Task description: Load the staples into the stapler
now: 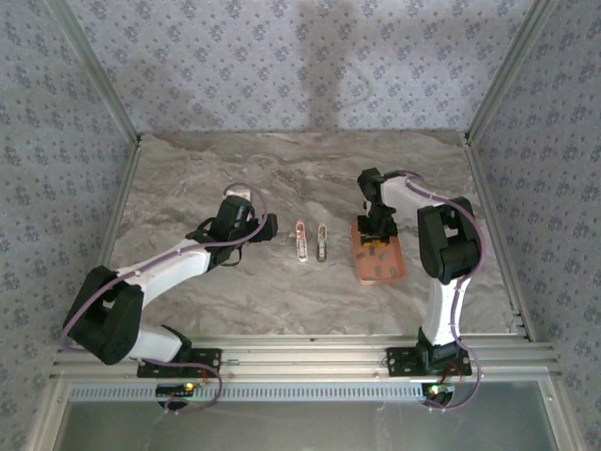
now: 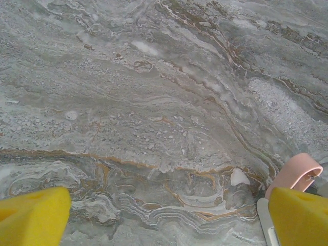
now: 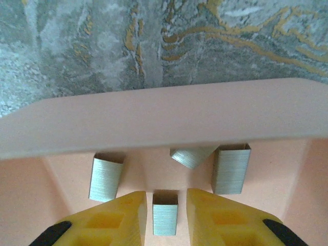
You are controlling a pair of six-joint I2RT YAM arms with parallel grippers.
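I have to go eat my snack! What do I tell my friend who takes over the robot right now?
Left gripper: wide open, over the table, next to the stapler.
Right gripper: slightly open, down in the salmon tray, fingers either side of one staple strip, not pinching it.
Staples: five strips, all in the tray.
Done: nothing loaded. Left: pinch the strip, load the stapler.

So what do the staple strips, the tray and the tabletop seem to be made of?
The staple strips: metal, grey with a brushed sheen and fine lines. The salmon tray: probably moulded plastic, matte, smooth, rounded rim. The tabletop: marble-look veining, grey with ochre; real stone or printed laminate, cannot tell.
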